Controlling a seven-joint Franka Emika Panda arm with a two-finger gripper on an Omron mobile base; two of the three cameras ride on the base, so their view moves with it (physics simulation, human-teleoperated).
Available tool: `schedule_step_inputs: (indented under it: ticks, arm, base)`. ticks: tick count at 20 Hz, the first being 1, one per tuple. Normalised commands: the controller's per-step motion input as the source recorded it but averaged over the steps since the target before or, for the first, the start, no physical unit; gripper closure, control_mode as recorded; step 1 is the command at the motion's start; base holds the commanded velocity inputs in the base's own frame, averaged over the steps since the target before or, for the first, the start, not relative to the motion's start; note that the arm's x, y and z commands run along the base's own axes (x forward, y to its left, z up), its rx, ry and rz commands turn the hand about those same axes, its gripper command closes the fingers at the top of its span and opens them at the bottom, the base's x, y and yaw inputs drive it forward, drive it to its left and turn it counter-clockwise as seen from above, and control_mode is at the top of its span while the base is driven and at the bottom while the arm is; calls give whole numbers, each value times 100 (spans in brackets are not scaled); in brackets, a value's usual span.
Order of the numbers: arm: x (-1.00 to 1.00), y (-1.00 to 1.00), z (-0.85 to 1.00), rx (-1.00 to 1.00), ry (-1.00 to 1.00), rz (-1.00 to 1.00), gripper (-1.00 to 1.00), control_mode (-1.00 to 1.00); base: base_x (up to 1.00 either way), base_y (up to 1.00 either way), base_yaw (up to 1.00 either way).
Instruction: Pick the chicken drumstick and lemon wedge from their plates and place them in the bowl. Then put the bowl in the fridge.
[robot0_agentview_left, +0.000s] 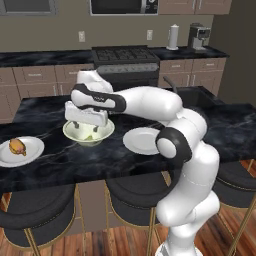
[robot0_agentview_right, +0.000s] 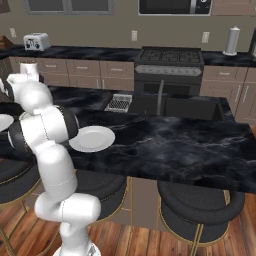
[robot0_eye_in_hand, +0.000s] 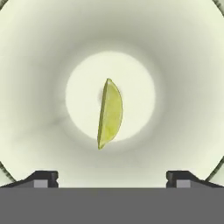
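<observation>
Hovering over the bowl (robot0_agentview_left: 89, 134), claw (robot0_eye_in_hand: 112, 177) w/ jaws wide apart, gripping nothing. Lemon wedge (robot0_eye_in_hand: 110, 113) lies centred on bowl floor, clear of walls. Drumstick (robot0_agentview_left: 17, 146) sits on left plate (robot0_agentview_left: 31, 154) near tabletop (robot0_agentview_left: 55, 160) edge.

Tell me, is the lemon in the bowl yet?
Yes. The lemon wedge lies on the bowl's pale bottom, between the open hand's fingertips.

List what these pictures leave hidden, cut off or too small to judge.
- Left base view: the gripper covers much of the bowl, hiding part of the lemon wedge.
- Left base view: the chicken drumstick is too small for detail; its plate is cut by the left edge.
- Hand view: the bowl's rim is cut off.
</observation>
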Motion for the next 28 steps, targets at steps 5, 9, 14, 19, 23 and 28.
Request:
schedule_step_inputs:
  ticks: [5,9,14,19,23,28]
  arm:
    - [-52,4,25,0,-2,23,-100,-100]
    - [-59,3,18,0,-8,29,-100,-100]
    - [-60,6,18,0,-13,30,-100,-100]
    - [-54,22,5,1,-8,19,-100,-100]
    - [-62,23,0,3,-17,12,-100,-100]
    - [-25,32,0,0,-14,10,-100,-100]
  base:
    - [0,0,0]
    - [0,0,0]
    - [0,0,0]
    - [0,0,0]
    - [0,0,0]
    - [0,0,0]
